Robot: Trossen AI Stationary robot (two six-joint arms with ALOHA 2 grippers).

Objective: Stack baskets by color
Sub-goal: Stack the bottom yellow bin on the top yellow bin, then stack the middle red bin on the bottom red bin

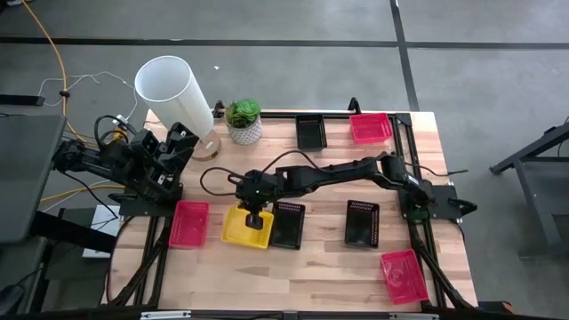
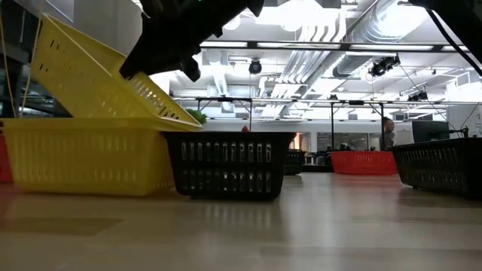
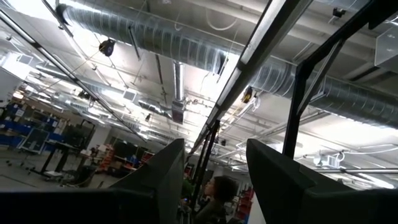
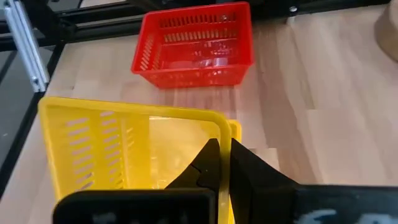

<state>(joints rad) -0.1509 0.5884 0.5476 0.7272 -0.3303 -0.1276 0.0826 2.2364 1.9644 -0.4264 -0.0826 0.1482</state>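
Note:
A yellow basket point(image 2: 98, 75) hangs tilted over a second yellow basket point(image 2: 83, 154) at the table's middle left, with my right gripper point(image 4: 224, 146) shut on it. My right arm reaches in from the table's right point(image 1: 255, 216). The upper basket's left end is high. Its right end is low at the lower basket's rim point(image 2: 192, 124), next to a black basket point(image 2: 230, 162). A red basket point(image 4: 193, 46) sits just left of the yellow ones. My left gripper point(image 3: 214, 168) stands open at the table's far left, pointing up at the ceiling, holding nothing. My right gripper pinches the upper yellow basket's wall at its rim point(image 4: 219, 127), near a corner, between its two fingers. The fingers slant down from the table's right. The basket is tilted, its left end raised and its right end down on the lower yellow basket.
Other black baskets stand at the middle right point(image 1: 362, 222) and at the far edge point(image 1: 310, 132). Red baskets lie at the far right point(image 1: 370, 127) and near right point(image 1: 403, 274). A tall white cylinder point(image 1: 173, 93) and a potted plant point(image 1: 243, 120) stand at the far left.

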